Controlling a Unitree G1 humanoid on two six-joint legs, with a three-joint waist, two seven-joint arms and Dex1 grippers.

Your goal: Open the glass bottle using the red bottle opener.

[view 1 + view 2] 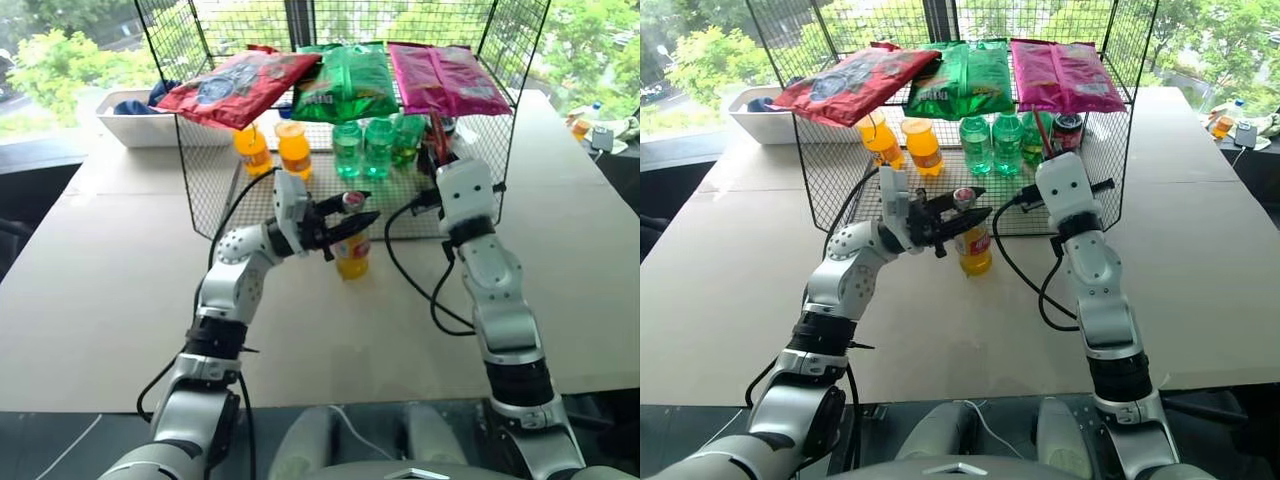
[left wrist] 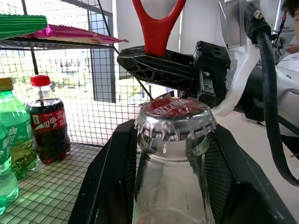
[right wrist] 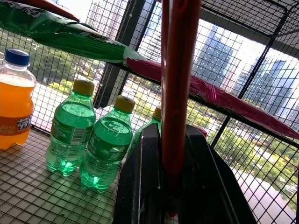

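The glass bottle [image 1: 352,252] stands on the table in front of the wire rack, with orange-yellow drink inside. Its metal crown cap [image 2: 175,116] is still on. My left gripper [image 1: 358,211] reaches in from the left and is partly open around the bottle's neck just under the cap, one black finger [image 2: 110,177] on each side. My right gripper [image 1: 440,152] is to the right of the bottle and a little higher, shut on the red bottle opener [image 3: 177,93]. The opener's handle [image 2: 156,28] rises from those fingers just beyond the cap, not touching it.
A black wire rack [image 1: 210,200] stands behind the bottle, with red, green and pink snack bags [image 1: 345,80] on its top shelf. Orange plastic bottles [image 1: 293,148], green bottles [image 1: 365,148] and a cola bottle [image 2: 46,126] stand inside. A white bin [image 1: 135,120] sits back left.
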